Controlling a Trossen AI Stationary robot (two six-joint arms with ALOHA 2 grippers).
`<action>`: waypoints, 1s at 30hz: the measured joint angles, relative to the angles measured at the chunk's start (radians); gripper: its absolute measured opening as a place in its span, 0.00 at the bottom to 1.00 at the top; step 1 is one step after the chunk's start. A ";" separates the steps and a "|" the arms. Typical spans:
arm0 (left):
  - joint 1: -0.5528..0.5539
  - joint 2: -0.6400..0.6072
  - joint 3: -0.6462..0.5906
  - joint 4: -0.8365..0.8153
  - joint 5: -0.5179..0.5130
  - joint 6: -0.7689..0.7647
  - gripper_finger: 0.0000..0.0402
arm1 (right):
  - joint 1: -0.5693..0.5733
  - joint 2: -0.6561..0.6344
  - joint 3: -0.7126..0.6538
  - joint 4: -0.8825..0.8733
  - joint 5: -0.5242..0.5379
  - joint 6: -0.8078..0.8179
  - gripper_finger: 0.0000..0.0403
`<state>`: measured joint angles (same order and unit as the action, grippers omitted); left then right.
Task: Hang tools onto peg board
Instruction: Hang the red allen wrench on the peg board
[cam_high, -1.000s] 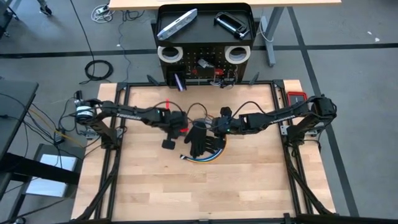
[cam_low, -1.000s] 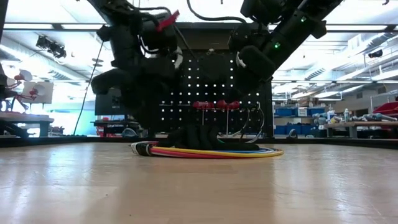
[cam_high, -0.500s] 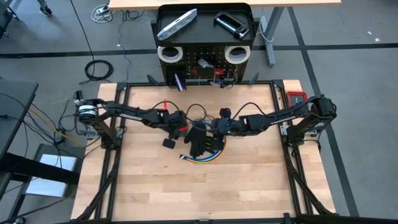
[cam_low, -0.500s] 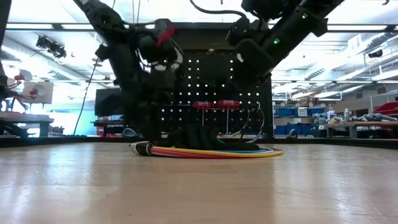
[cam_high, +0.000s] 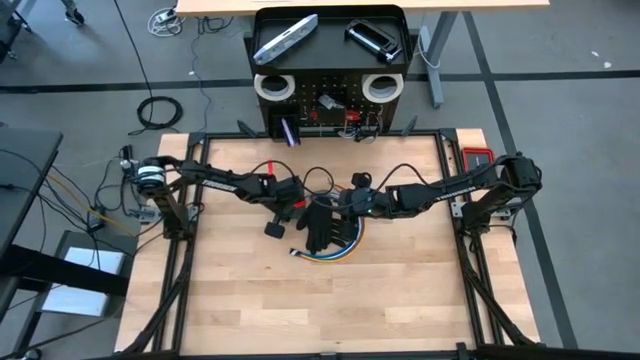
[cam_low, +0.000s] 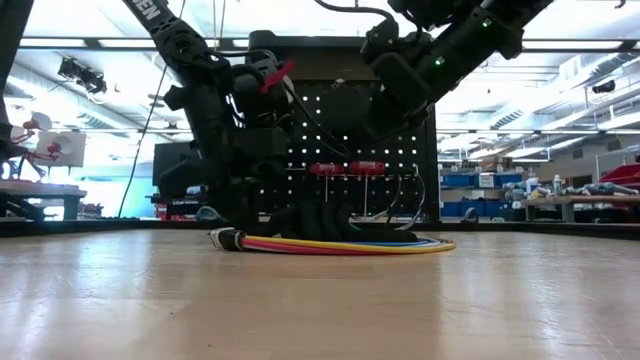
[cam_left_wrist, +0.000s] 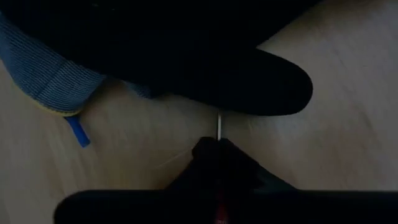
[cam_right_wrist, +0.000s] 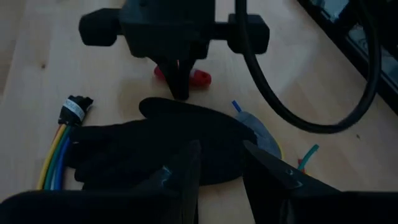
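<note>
The black glove (cam_high: 320, 224) lies over the coloured cable bundle (cam_high: 335, 252), hiding part of it in the high view; the arc along the glove's right and lower sides shows. In the left wrist view the left tool (cam_left_wrist: 219, 152) fills the frame's foreground, and a thin pale sliver (cam_left_wrist: 219, 124) sticks out of its closed tips, too small to identify. The small items hanging on the peg board (cam_high: 330, 105) cannot be told apart from above. In the low view the board's middle shows between the arms.

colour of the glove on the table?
Black glove with a grey knit cuff; clearest in the right wrist view.
</note>
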<state>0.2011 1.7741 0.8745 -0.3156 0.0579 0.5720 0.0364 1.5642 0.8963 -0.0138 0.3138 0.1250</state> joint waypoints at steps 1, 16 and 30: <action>0.001 0.000 0.000 -0.001 0.004 0.000 0.03 | 0.000 0.000 0.000 0.008 0.000 -0.006 0.31; 0.005 -0.143 0.146 -0.375 -0.127 -0.105 0.00 | -0.005 0.069 0.037 0.241 0.010 -0.083 0.31; 0.007 -0.173 0.154 -0.478 -0.169 -0.139 0.00 | -0.061 0.415 0.313 0.197 -0.052 -0.125 0.31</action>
<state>0.2077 1.6011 1.0290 -0.7940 -0.1109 0.4329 -0.0241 1.9789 1.2094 0.1828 0.2614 0.0002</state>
